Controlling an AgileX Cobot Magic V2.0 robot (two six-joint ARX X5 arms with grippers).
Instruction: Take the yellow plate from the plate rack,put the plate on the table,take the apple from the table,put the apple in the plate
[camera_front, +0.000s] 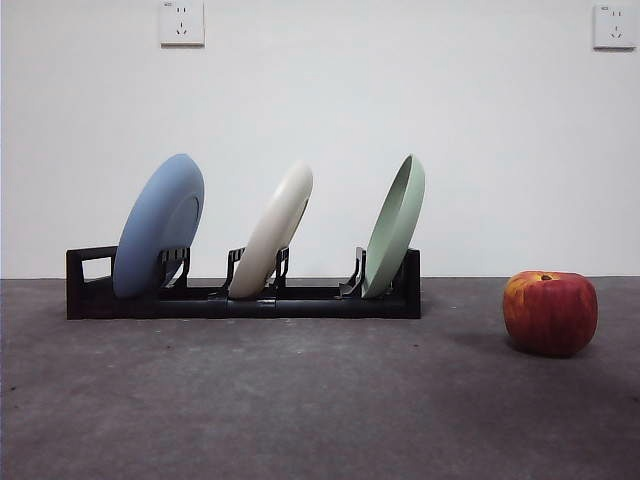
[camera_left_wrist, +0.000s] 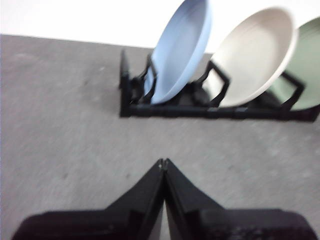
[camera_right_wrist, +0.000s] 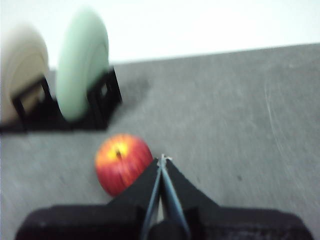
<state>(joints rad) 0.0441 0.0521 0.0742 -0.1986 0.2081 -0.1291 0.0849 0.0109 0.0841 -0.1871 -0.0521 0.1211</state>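
While both pairs of black jaws sit pressed together, the left gripper hangs short of the long black slotted plate rack; the right gripper hangs beside the red-and-yellow apple. The cream matte round plate leans in the middle slot, between the blue and green plates. It is likely stiff, smooth, chippable; best pinched at the upper rim.

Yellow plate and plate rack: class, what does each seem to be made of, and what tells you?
Yellow plate: likely matte plastic or melamine, though possibly ceramic; its cream surface shows no glare and has a thin rim. Plate rack: probably moulded black plastic, with a dull finish and boxy ends.
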